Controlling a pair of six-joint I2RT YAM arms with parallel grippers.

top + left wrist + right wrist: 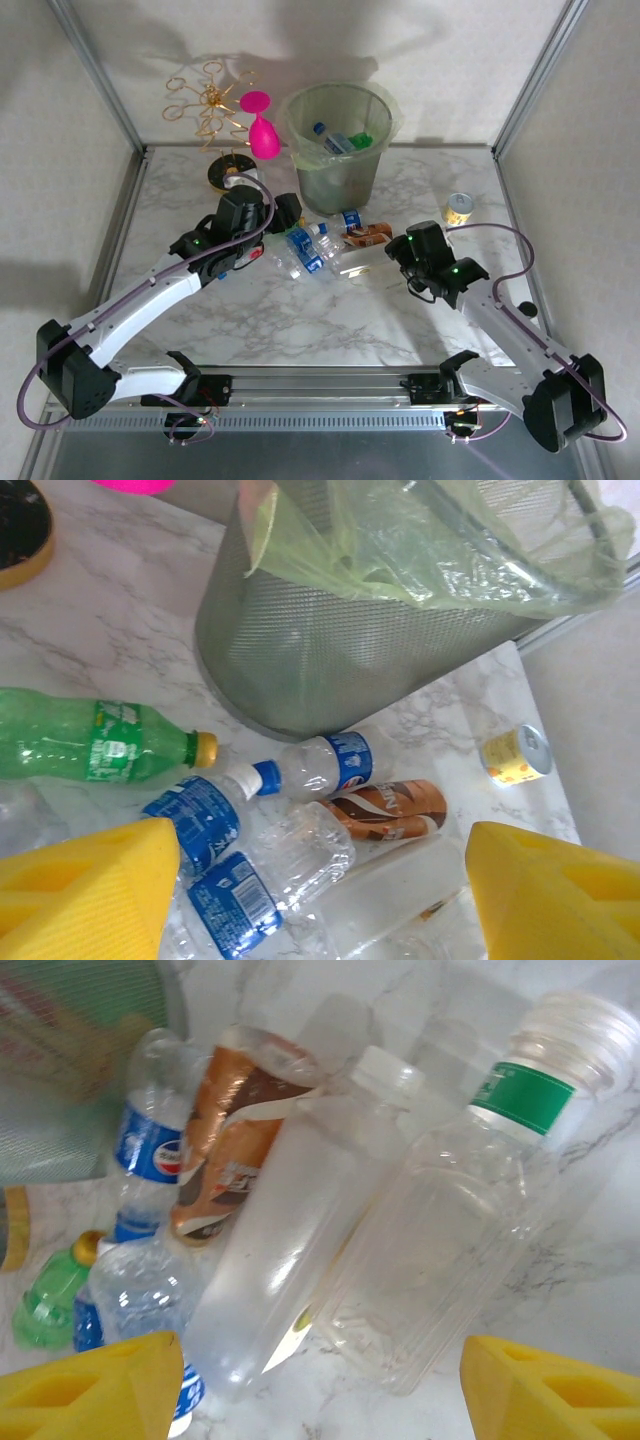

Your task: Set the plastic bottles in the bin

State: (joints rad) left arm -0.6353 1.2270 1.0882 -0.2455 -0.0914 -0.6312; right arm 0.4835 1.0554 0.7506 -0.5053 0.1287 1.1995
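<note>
Several plastic bottles [318,246] lie in a heap on the marble table just in front of the bin [338,140], which holds a few more. My left gripper [284,222] hovers open over the heap's left side. Between its yellow pads [90,890] lie a crushed clear bottle with a blue label [270,875] and a frosted bottle [400,890]. A green bottle [90,745] lies further left. My right gripper [398,250] stands open at the heap's right. Its pads [550,1390] straddle a frosted white-capped bottle [290,1250] and a clear green-labelled one [450,1250] without touching them.
A small metal can [458,208] stands right of the bin. A pink goblet [262,130] and a gold wire rack [210,110] stand to the bin's left at the back. Metal frame posts and white walls close in the table's sides.
</note>
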